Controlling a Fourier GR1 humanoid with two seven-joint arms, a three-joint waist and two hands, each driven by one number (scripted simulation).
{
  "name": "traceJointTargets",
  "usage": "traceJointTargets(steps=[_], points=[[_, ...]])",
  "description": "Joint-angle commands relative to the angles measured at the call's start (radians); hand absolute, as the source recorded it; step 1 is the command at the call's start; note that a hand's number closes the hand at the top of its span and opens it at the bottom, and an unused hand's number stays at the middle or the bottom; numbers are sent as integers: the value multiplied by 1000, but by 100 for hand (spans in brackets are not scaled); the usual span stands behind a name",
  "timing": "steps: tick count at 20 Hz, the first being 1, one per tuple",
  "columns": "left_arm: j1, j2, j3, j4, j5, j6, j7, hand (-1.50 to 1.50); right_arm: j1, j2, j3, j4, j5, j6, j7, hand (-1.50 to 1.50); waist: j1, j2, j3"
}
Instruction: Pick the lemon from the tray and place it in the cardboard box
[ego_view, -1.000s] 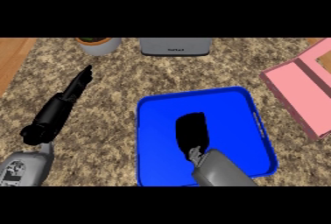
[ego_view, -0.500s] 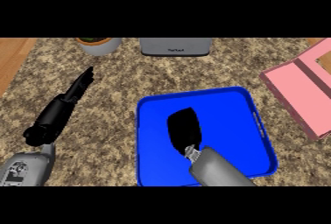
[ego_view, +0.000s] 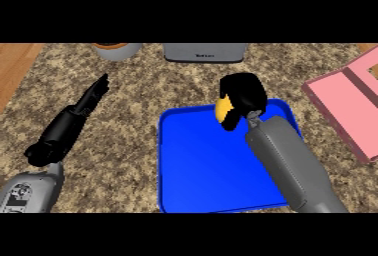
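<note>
Now the Right Hand Has the Lemon

Up near the far edge of the bright blue square tray, the black right hand has its fingers curled round the small yellow lemon. Only a bit of yellow peeks out on the hand's left side. The pink cardboard box lies at the right, well apart from the hand. The black left hand is held edge-on above the speckled brown table, fingers straight, holding nothing. A grey box-shaped thing at the far edge has small writing, too tiny to read. A grey round pot stands beside it.
</note>
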Motion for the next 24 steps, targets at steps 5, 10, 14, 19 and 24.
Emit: traceJointTargets(steps=[5,10,14,19,24], points=[[-45,-16,12,35,-7,-2,36,0,-168,-86,-120,89,12,-137,-129,150,-18,-10,-2],[33,1,22,5,-10,-15,-17,0,-185,-97,-205,-31,22,-161,51,150,-26,-17,-2],[8,12,46,11,9,-25,6,0,-202,-103,-323,-53,-5,-219,177,150,-28,-16,-2],[-10,-30,2,2,-42,8,24,0,-257,-217,-437,-14,-19,-233,207,150,-25,-12,-2],[7,10,57,-10,9,-45,17,0,-251,-335,-534,101,-53,-276,134,150,-14,-9,-2]])
